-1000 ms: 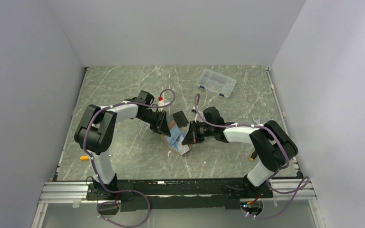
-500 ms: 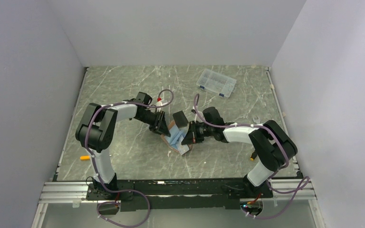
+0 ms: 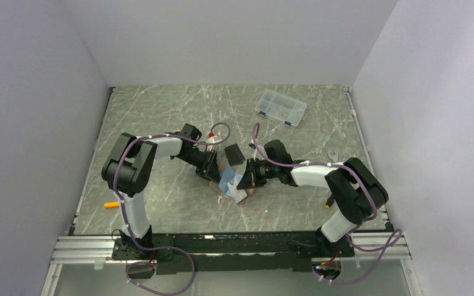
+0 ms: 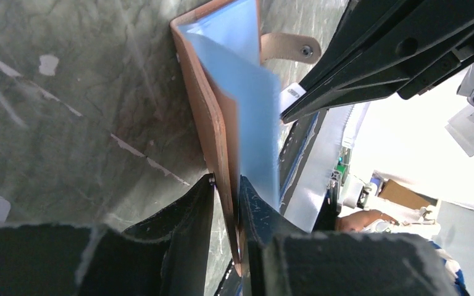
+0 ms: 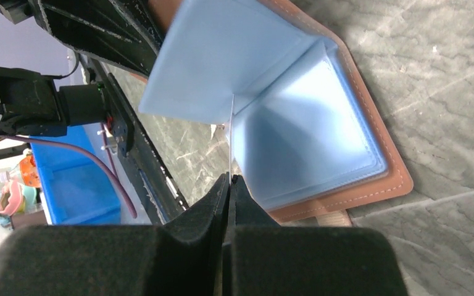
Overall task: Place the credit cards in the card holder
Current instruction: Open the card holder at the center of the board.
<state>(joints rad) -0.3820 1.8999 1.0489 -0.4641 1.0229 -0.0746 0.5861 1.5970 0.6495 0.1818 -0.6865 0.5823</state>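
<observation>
Tan leather card holder (image 3: 227, 182) open at desk (image 3: 160, 117) centre, flap pinched narrow by left fingers (image 4: 203, 200). Thin pale card (image 5: 230, 132) edge-on in closed right fingers (image 5: 225, 192), tip at blue pocket fold, not yet seated. Other cards unseen; prob. mid-task.

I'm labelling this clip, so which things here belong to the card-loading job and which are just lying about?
Job: card holder, pinched by the left gripper; thin pale card, edge-on in the right gripper.
Lying about: small black rectangle; clear compartment box; small orange piece.
</observation>
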